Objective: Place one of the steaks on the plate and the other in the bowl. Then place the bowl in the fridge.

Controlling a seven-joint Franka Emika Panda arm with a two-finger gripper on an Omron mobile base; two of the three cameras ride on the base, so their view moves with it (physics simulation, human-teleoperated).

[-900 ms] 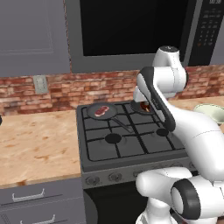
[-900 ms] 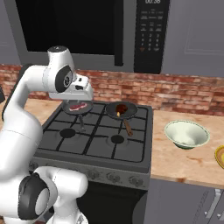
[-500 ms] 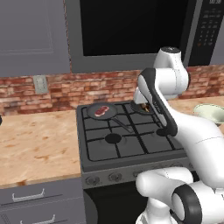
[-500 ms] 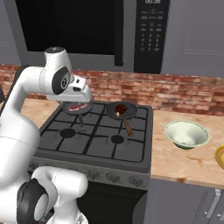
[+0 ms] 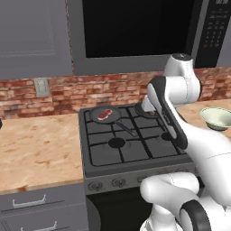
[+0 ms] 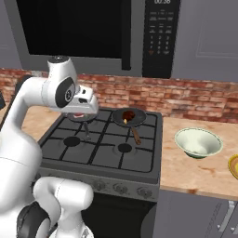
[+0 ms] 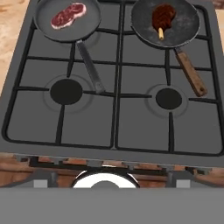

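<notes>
The red marbled steak (image 7: 68, 14) (image 5: 106, 114) lies in the dark pan (image 7: 83, 26) on the stove's back left burner. In the wooden-handled pan (image 7: 183, 30) on the back right burner lies the darker steak (image 7: 163, 15) (image 6: 126, 116). My gripper (image 6: 82, 111) hangs above the stove's front half and looks down on both pans; its fingers do not show clearly. The pale bowl (image 6: 197, 142) (image 5: 216, 118) stands empty on the counter right of the stove. An edge of the yellow plate (image 6: 234, 166) shows at the far right. The fridge is out of view.
The black stove (image 7: 116, 113) has two bare front burners and both pan handles point toward the front. A microwave (image 6: 160, 32) hangs above against the brick wall. Wooden counter (image 5: 40, 153) runs on both sides of the stove.
The arm has shifted only slightly over the stove. Both steaks, the pans and the bowl lie where they were.
</notes>
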